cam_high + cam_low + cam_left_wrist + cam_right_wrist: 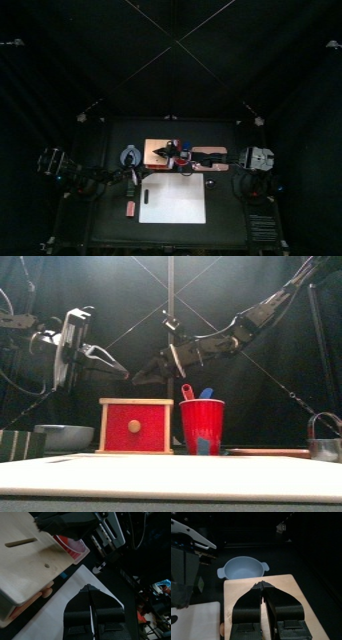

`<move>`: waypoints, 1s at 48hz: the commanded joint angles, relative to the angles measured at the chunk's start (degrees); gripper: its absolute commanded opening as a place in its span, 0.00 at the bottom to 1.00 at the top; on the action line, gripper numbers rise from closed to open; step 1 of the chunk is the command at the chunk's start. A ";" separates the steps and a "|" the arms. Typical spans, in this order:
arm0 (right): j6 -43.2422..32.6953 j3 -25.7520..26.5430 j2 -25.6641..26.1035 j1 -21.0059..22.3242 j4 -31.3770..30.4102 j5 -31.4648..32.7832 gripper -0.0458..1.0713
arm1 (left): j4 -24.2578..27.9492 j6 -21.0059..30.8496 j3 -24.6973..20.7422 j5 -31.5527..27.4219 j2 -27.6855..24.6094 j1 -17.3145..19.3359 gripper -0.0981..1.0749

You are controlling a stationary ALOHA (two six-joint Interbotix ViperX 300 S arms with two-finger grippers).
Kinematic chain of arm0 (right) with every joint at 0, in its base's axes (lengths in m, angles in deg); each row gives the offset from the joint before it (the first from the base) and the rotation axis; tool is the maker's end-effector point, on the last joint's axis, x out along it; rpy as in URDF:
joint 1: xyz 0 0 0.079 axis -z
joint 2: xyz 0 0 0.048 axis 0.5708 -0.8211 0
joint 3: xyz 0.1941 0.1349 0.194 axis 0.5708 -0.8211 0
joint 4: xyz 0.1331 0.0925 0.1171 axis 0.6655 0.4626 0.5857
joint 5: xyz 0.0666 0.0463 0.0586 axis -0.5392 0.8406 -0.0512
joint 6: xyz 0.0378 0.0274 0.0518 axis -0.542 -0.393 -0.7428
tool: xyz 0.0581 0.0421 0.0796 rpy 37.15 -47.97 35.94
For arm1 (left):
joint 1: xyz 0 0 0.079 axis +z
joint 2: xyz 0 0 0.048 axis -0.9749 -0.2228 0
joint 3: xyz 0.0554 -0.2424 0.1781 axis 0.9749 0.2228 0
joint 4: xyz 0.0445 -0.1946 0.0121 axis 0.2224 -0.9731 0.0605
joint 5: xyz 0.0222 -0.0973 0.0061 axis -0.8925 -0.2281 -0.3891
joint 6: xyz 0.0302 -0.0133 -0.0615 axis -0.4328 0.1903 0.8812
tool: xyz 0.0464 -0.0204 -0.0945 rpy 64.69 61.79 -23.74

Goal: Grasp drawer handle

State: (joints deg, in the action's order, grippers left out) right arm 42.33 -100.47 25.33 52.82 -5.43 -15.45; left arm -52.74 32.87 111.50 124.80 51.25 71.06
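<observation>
The drawer is a small wooden box with a red front (136, 426), and the drawer handle (134, 426) is a small round knob in the middle of that front. My right gripper (261, 585) is shut on nothing. It hangs over the box's pale wooden top (271, 597), above and behind the handle in the front view (158, 364). My left gripper (87, 588) is also shut and empty. It is held over the white sheet (40, 619) beside the box, to the left of the drawer in the front view.
A red cup (202, 426) holding a blue and a red pen stands right beside the box. A pale blue bowl (241, 567) sits to its left. Also in view are a large white sheet (174, 198), a red marker (130, 208) and a metal mug (325, 442).
</observation>
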 commanded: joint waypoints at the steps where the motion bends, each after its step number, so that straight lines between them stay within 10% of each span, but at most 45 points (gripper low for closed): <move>1: 0.00 2.11 -0.26 0.44 -0.09 -0.53 0.08 | 0.70 0.44 -2.64 0.44 -2.64 -0.26 0.09; 17: -0.09 2.81 -4.22 0.53 -0.09 -0.53 0.08 | -0.79 3.08 -5.45 0.18 -7.47 -0.26 0.26; 48: -0.26 0.18 -4.31 0.00 0.35 0.00 0.08 | -17.23 16.88 -7.38 -7.38 -9.93 0.09 0.94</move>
State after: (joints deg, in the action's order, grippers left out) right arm 41.98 -99.86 19.88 52.91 -5.08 -15.89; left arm -69.43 48.78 105.70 118.12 41.58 70.98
